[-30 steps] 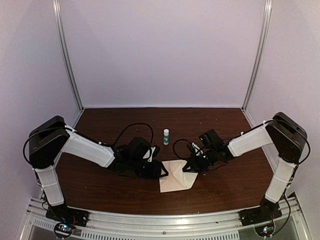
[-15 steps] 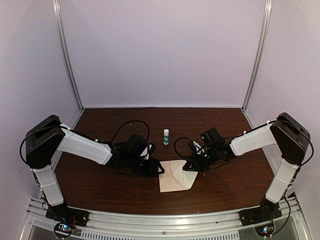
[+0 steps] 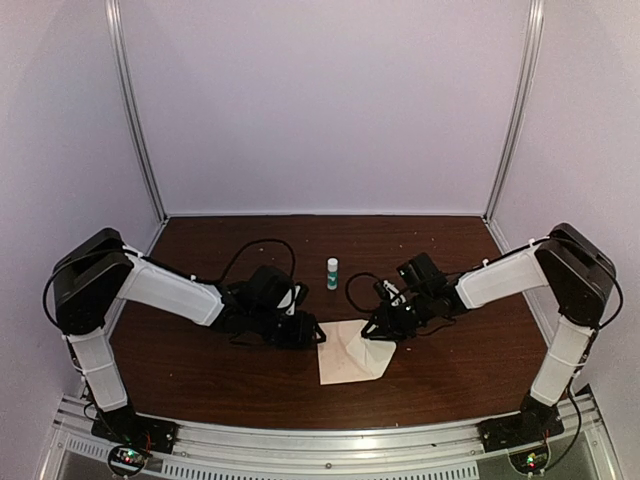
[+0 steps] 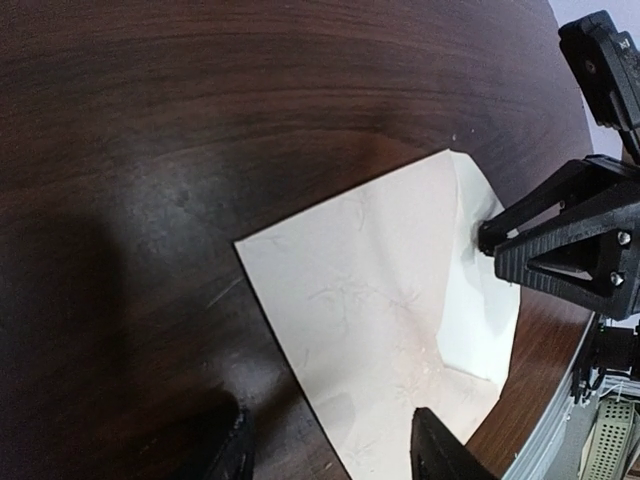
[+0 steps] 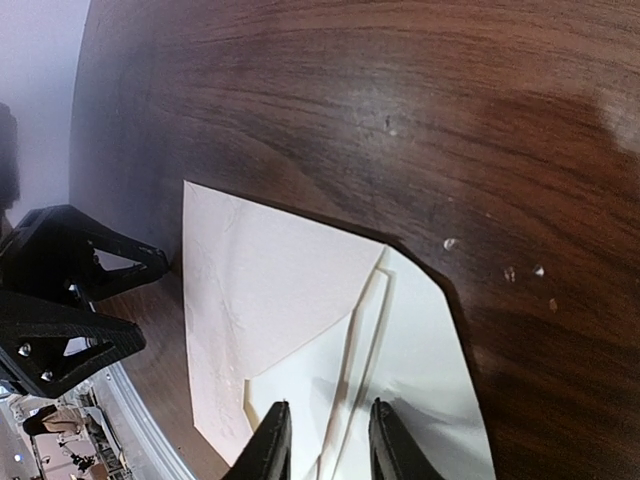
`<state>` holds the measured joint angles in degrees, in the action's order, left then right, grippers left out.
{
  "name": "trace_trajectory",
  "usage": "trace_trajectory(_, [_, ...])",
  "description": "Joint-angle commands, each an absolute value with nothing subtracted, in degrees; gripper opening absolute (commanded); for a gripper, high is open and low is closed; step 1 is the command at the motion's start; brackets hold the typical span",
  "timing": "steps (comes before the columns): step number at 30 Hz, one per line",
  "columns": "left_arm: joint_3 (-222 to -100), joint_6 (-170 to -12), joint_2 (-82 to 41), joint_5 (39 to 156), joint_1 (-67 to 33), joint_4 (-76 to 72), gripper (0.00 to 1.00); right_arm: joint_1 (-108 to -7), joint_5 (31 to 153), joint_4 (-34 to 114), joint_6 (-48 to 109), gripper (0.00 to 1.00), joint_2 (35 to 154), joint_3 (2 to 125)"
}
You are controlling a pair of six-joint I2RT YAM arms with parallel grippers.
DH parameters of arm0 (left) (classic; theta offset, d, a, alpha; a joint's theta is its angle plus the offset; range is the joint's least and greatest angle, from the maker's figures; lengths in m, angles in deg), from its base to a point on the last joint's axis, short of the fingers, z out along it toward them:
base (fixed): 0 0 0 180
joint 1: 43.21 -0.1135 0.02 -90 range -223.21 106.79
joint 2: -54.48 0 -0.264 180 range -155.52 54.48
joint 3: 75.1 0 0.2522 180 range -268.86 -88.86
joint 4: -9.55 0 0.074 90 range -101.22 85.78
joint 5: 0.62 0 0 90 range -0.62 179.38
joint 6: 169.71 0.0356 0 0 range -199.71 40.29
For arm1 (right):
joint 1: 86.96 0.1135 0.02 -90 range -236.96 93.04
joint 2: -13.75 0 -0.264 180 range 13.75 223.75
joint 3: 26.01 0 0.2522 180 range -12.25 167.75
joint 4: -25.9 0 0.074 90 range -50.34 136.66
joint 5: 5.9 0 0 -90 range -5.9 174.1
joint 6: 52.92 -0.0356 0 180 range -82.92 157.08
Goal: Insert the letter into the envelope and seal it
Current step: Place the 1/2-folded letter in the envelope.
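Observation:
The pale envelope [image 3: 348, 355] lies flat on the brown table between my two grippers. In the right wrist view its pointed flap [image 5: 270, 290] lies over whiter folded paper [image 5: 420, 350], which I take for the letter. My right gripper [image 3: 377, 332] hovers low over the envelope's right edge, jaws a narrow gap apart, a paper fold running between the fingertips [image 5: 272, 432]. It also shows in the left wrist view [image 4: 492, 238], its tips at the envelope's edge. My left gripper [image 3: 318, 335] is open and empty at the envelope's left edge [image 4: 360, 300].
A small white bottle with a green label [image 3: 332, 272] stands behind the envelope at mid-table. Black cables [image 3: 262, 250] loop off both arms. The walls close in the table on three sides, and a metal rail [image 3: 330, 440] runs along the front.
My left gripper has drawn back a little to the left, off the envelope's left edge. My right gripper has shifted slightly. The envelope lies where it was.

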<state>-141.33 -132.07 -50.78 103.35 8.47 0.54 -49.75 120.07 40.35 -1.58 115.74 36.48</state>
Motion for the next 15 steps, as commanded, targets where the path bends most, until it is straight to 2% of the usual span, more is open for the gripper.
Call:
trace_trajectory(1, [-143.08, -130.56, -53.23, 104.37, 8.03, 2.24, 0.53, -50.04, 119.61, 40.65, -0.23, 0.27, 117.55, 38.10])
trace_trajectory(15, [-144.01, -130.29, -55.30, 105.90, 7.94, 3.08, 0.50, -49.98, 121.00, 39.81, -0.24, 0.20, 119.18, 38.89])
